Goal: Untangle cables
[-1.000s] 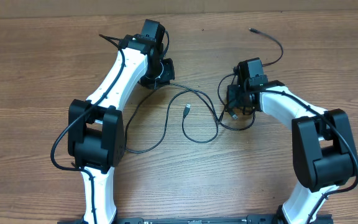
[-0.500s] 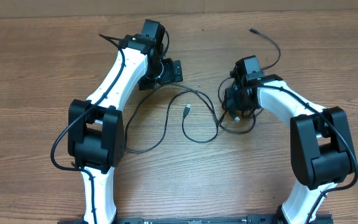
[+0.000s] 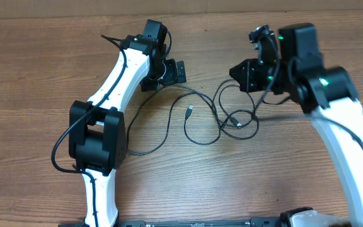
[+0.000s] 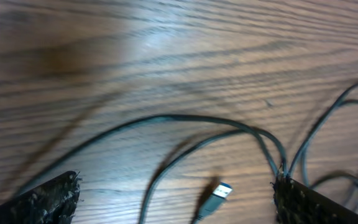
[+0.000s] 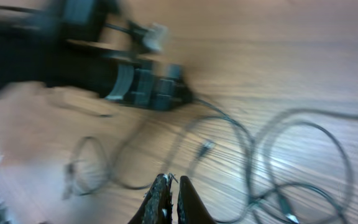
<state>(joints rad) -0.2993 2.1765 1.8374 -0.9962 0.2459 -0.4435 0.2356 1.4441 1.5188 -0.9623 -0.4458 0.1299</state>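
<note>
Wooden worktop [image 3: 36,75] is carrying the cables [image 4: 166,117], which are lying in loose overlapping loops between the two arms, stretching mostly left to right. One silver-tipped plug [image 3: 189,111] is pointing toward the far edge. Left pincer [image 3: 172,72] is hovering wide open and empty over their left end. Right pincer [image 5: 169,186] is hanging above them, clamped shut; it is pinching no cord.

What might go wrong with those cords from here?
The right hand is shut on nothing above the cables, whose loops cross each other; lifting one may tighten the tangle. The left hand is open, pinning nothing, so the whole bundle, silver plug included, may drag along.
</note>
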